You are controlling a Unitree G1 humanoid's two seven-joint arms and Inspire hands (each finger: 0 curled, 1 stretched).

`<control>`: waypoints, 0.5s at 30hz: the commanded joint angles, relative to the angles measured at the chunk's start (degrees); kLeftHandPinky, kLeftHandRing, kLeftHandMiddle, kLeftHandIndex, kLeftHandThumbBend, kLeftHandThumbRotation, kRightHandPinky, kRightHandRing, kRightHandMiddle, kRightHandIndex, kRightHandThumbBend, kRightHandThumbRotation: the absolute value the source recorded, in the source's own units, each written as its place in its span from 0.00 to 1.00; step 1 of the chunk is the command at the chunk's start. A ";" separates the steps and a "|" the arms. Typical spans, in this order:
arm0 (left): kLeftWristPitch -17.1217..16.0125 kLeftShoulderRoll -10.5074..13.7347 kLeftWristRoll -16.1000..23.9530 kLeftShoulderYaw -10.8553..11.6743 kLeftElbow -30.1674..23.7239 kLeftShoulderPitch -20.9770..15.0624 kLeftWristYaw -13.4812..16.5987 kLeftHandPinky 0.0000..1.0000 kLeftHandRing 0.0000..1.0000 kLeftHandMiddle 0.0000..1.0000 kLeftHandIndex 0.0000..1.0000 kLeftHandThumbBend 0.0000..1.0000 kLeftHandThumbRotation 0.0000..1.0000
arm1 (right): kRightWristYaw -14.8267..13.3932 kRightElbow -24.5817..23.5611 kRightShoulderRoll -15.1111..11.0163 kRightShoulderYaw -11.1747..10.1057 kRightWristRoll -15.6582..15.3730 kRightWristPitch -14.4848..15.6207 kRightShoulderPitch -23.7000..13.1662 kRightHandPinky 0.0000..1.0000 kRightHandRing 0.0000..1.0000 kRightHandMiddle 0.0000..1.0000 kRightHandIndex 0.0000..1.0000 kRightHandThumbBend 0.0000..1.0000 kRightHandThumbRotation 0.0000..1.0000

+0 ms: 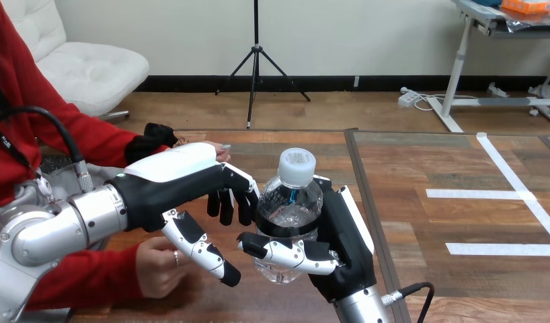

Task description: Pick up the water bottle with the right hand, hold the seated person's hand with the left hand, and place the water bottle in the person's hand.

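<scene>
My right hand (pixel 346 235) is shut on a clear water bottle (pixel 290 200) with a white cap. It holds the bottle upright above the wooden table (pixel 292 145), fingers and thumb wrapped round the bottle's lower half. My left hand (pixel 173 168) reaches in from the left and hangs just left of the bottle, fingers loosely bent downward and thumb spread apart, nothing between them. One of the person's hands (pixel 222 152) peeks out behind its white back; whether they touch I cannot tell. The person's other hand (pixel 158 266) rests as a loose fist below my left forearm.
The person's red-sleeved arms (pixel 77 138) take up the table's left side. A dark seam in the table runs diagonally just right of my right hand, with more tabletop beyond it.
</scene>
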 commanded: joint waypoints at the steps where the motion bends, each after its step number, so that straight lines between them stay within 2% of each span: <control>1: -1.28 -0.14 -3.58 5.30 -6.19 -4.21 1.72 0.50 0.54 0.60 0.63 1.00 0.31 | -0.18 -0.60 15.43 -0.66 2.23 -2.46 -9.66 0.18 0.22 0.27 0.29 0.72 0.00; 15: -3.25 0.10 -3.48 5.78 -4.29 -3.75 2.42 0.51 0.54 0.61 0.64 1.00 0.32 | -0.55 -0.80 15.44 -0.59 1.82 -2.33 -9.72 0.18 0.22 0.27 0.29 0.72 0.00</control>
